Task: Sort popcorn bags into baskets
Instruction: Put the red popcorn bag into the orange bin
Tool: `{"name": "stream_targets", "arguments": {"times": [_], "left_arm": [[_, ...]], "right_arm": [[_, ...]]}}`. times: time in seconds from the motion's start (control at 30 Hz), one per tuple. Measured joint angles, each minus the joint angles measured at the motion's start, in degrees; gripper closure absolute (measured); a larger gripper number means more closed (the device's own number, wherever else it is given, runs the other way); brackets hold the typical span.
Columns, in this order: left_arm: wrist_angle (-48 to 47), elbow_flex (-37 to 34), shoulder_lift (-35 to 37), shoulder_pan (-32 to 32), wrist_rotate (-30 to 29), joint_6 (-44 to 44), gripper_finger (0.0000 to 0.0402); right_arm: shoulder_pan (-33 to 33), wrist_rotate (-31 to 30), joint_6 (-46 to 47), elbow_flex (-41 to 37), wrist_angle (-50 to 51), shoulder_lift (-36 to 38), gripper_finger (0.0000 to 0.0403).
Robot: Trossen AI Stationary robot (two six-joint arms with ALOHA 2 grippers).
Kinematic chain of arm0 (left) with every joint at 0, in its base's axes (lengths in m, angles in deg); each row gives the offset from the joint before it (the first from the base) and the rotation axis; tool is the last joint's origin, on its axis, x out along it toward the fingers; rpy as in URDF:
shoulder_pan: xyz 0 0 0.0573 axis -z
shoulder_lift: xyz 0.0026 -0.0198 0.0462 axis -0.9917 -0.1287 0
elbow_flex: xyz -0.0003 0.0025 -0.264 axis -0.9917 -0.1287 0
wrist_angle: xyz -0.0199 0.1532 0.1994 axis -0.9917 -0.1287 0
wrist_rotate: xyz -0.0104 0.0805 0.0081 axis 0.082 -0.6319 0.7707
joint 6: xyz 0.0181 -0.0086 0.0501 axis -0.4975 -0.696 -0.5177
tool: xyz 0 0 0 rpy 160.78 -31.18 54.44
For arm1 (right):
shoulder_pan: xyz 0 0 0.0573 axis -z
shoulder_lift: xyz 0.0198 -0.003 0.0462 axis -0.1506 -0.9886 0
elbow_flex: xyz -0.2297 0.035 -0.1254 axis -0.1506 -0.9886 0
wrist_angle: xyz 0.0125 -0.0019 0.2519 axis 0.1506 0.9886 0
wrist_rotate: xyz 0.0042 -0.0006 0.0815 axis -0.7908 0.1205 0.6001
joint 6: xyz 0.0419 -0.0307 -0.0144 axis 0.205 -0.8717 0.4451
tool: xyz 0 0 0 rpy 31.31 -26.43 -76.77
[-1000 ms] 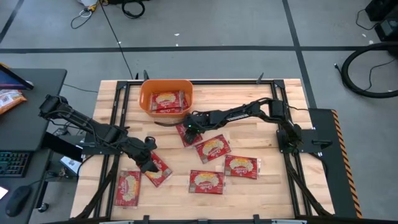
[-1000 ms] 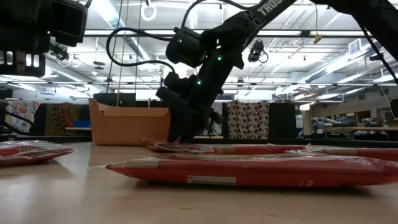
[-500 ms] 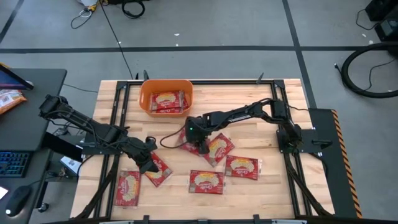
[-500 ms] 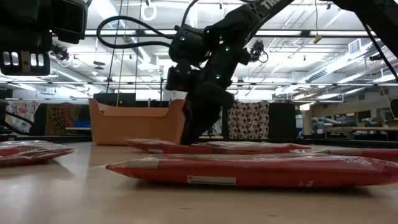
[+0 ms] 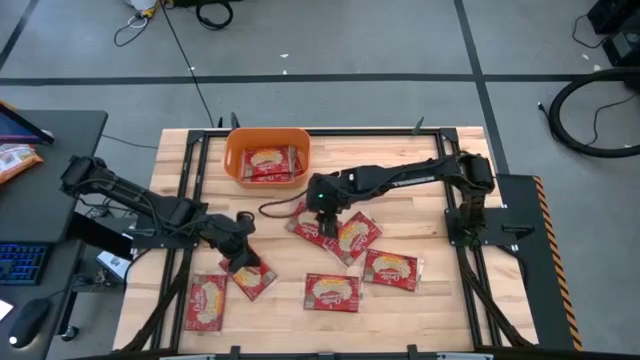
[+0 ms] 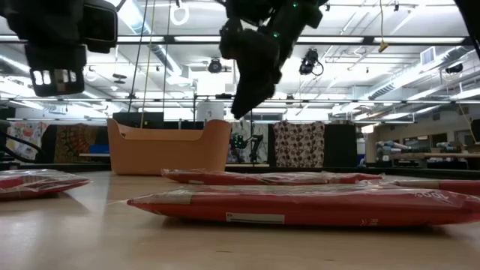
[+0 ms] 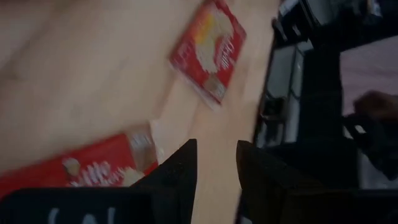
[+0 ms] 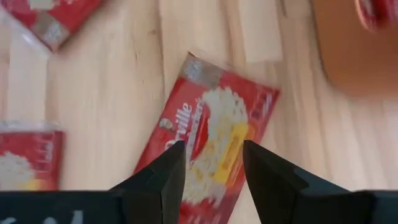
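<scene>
Near the bench's front edge, flat red popcorn bags (image 5: 331,291) lay loose, awaiting sorting. The left gripper (image 5: 240,262) hovered with parted, empty fingers over one. Mid-bench, the right gripper (image 5: 322,207) hung open above another bag (image 8: 214,138). By the far edge sat the orange plastic basket (image 5: 232,163), already holding packets.

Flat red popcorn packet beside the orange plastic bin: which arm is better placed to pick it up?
Right. The right gripper hovers open directly above that packet, near the bin; the left gripper is farther away.
</scene>
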Motion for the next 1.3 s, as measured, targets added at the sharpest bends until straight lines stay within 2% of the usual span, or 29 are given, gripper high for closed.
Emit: {"name": "stream_targets", "arguments": {"times": [0.17,0.4,0.73,1.07,1.3], "left_arm": [[0.0,0.0,0.0,-1.0,-5.0,-1.8,0.0285],[0.0,0.0,0.0,-1.5,-5.1,-1.8,0.0285],[0.0,0.0,0.0,-1.5,-4.9,-1.5,0.0285],[0.0,0.0,0.0,-1.5,-4.9,-2.0,0.0285],[0.1,0.0,0.0,-1.5,-4.9,-2.1,0.0285]], "right_arm": [[2.1,4.8,7.6,-2.8,1.6,-0.2,0.0231],[4.8,9.4,10.6,-9.6,-2.9,-0.2,0.0213],[8.5,13.9,13.7,-14.9,-5.8,-0.4,0.0158],[5.4,13.4,18.0,-19.0,-11.4,-0.4,0.0162],[2.3,7.3,17.2,-18.9,-11.9,-1.1,0.0188]]}}
